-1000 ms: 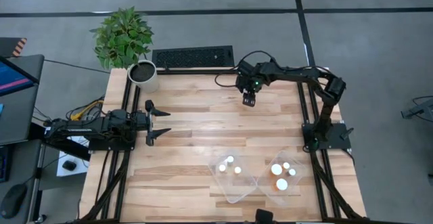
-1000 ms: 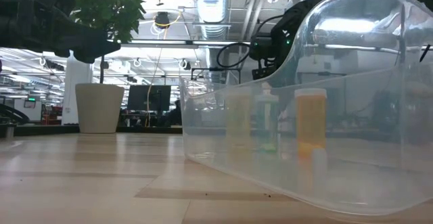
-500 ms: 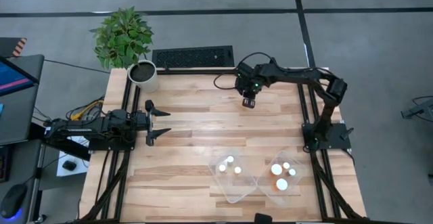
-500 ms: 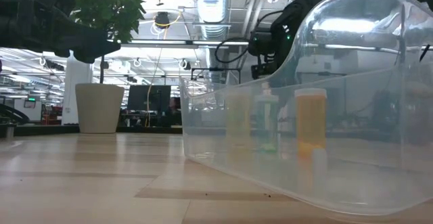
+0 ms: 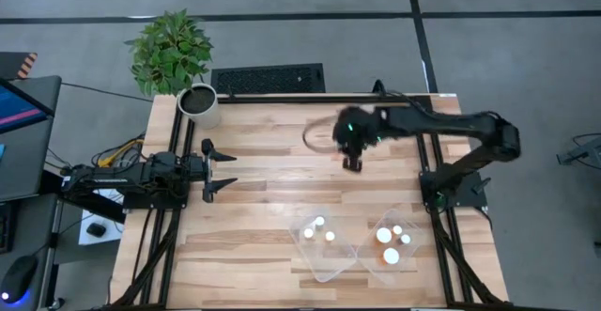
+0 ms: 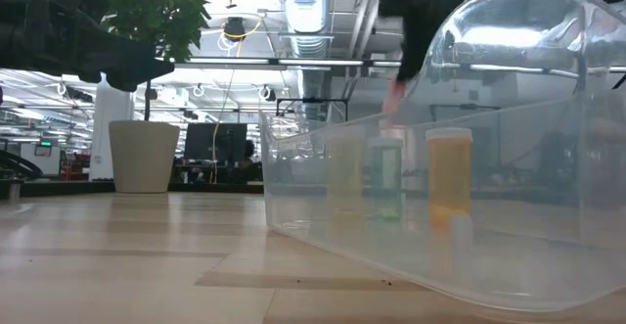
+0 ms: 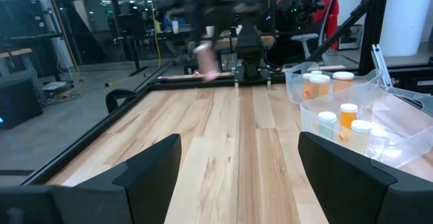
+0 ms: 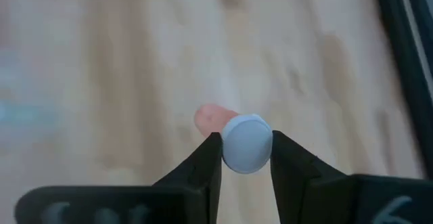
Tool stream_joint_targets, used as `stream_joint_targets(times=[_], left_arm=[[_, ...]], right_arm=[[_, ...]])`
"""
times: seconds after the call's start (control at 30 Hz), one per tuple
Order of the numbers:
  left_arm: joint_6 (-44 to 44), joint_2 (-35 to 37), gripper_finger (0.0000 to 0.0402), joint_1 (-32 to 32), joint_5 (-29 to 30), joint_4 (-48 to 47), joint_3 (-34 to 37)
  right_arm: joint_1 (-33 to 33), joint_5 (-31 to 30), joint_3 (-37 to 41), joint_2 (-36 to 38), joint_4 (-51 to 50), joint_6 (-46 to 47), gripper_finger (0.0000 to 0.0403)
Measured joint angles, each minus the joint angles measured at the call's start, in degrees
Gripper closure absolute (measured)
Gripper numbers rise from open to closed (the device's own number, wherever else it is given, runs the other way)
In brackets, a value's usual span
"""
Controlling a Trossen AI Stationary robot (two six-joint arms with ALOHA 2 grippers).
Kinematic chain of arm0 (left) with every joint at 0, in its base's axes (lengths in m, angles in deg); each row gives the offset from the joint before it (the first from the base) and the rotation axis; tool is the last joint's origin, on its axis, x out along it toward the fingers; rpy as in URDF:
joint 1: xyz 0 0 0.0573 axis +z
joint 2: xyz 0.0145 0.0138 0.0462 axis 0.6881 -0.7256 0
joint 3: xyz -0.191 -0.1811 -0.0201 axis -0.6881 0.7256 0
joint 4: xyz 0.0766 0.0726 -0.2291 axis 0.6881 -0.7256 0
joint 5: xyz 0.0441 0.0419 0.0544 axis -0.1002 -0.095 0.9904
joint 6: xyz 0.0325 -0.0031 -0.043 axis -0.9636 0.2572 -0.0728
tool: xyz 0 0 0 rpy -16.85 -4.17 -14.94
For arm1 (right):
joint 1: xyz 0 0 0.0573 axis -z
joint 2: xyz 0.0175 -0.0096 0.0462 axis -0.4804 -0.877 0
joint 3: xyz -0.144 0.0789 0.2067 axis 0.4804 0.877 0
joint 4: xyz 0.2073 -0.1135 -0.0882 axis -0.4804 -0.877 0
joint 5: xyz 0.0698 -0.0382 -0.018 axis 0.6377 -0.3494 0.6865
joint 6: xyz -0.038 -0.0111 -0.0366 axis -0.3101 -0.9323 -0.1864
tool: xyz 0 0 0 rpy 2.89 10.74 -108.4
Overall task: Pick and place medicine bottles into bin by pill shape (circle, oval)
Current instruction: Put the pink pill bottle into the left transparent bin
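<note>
The right wrist view best shows us the right gripper (image 8: pixel 247 158) clenched on a small orange-bodied medicine bottle (image 8: pixel 237 141) with a white round cap. Overhead, we see blur there; left gripper (image 5: pixel 228 170) waits, fingers spread.

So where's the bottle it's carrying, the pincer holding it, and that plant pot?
carried bottle (image 8: pixel 247 143), right wrist view, on its white cap.
right pincer (image 8: pixel 246 158), right wrist view, midway between its fingertips.
plant pot (image 5: pixel 199 105), high view, on its white rim.
</note>
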Motion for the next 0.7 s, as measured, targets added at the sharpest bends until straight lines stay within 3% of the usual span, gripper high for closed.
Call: stream_joint_targets(times=[0.2,0.4,0.7], left_arm=[[0.01,0.00,0.0109,-0.01,0.00,-0.01,0.00],[0.00,-0.02,0.0109,-0.02,0.00,-0.02,0.00],[0.00,-0.02,0.0109,-0.02,0.00,0.00,0.00]], right_arm=[[-18.68,-0.50,-0.02,5.28,3.12,8.74,0.0295],[-35.30,-7.77,-0.02,3.09,8.70,15.29,0.0295],[-46.47,-12.24,-5.51,-9.08,7.34,20.77,0.0295]])
